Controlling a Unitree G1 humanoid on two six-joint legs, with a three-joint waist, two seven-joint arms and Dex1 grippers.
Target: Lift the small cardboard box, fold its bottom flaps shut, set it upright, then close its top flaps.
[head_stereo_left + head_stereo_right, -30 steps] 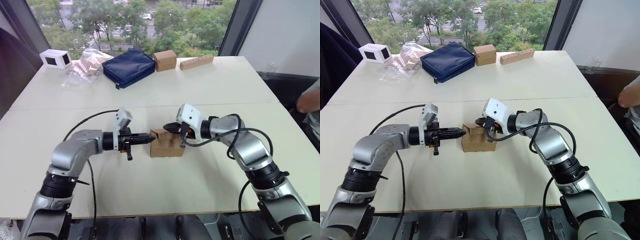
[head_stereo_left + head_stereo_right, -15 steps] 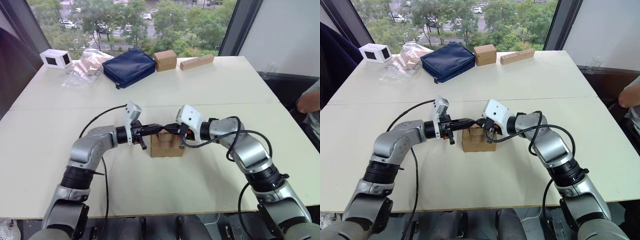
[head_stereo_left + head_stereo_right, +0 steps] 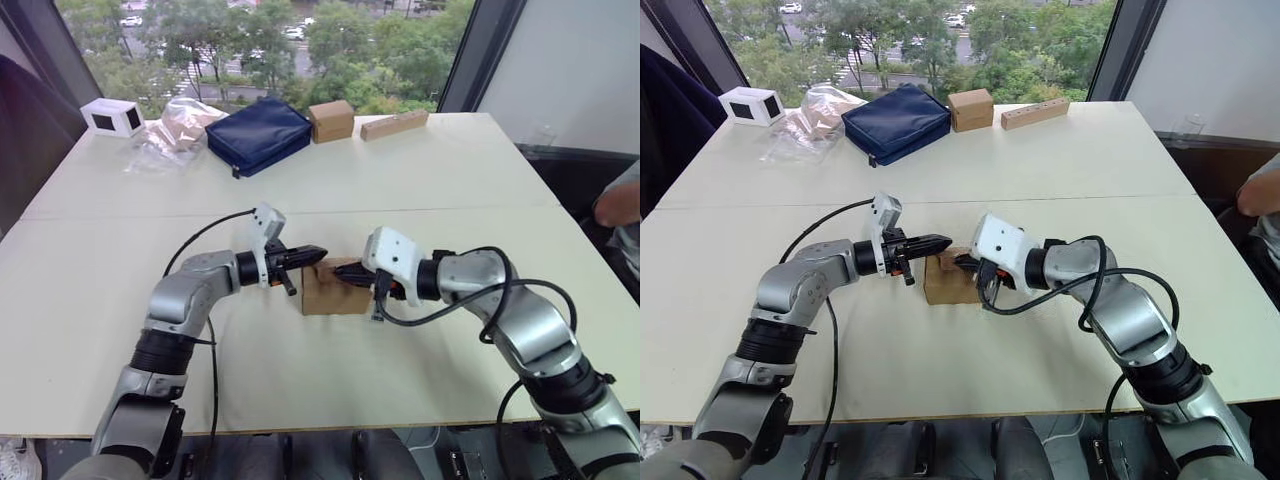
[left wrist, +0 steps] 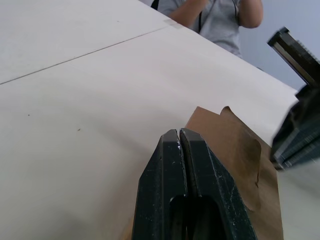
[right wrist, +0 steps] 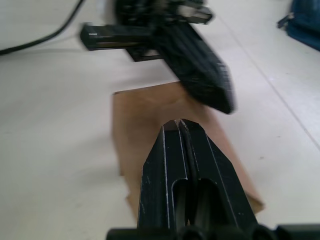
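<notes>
The left pincer (image 3: 312, 253) has its two black fingers pressed together with nothing between them, and its tip hangs over the far left edge of the small cardboard box (image 3: 322, 291). The right pincer (image 3: 347, 274) is pressed together too and empty, its tip over the right part of the box top. With both tips pointing inward from opposite sides, they look placed to push down on the top flaps (image 4: 235, 145) as blunt pressing tools, not to grasp. Whether either tip actually touches the cardboard I cannot tell.

The box stands upright on the desk (image 3: 420, 180), near the middle of its near half, between the two arms. In the wrist views the flaps lie almost flat across the opening, one curved edge lapping another, so the task seems close to its end: the last pressing of the top.

Counted: one small cardboard box and two pincers. Along the far edge of the desk, well apart from the work, there are one white box (image 3: 111, 117) at the far left, one clear plastic bag (image 3: 172, 128), one dark blue pouch (image 3: 258, 135), one smaller brown box (image 3: 330, 120) and one long tan block (image 3: 393, 124). One person's arm (image 3: 618, 200) shows at the right edge.
</notes>
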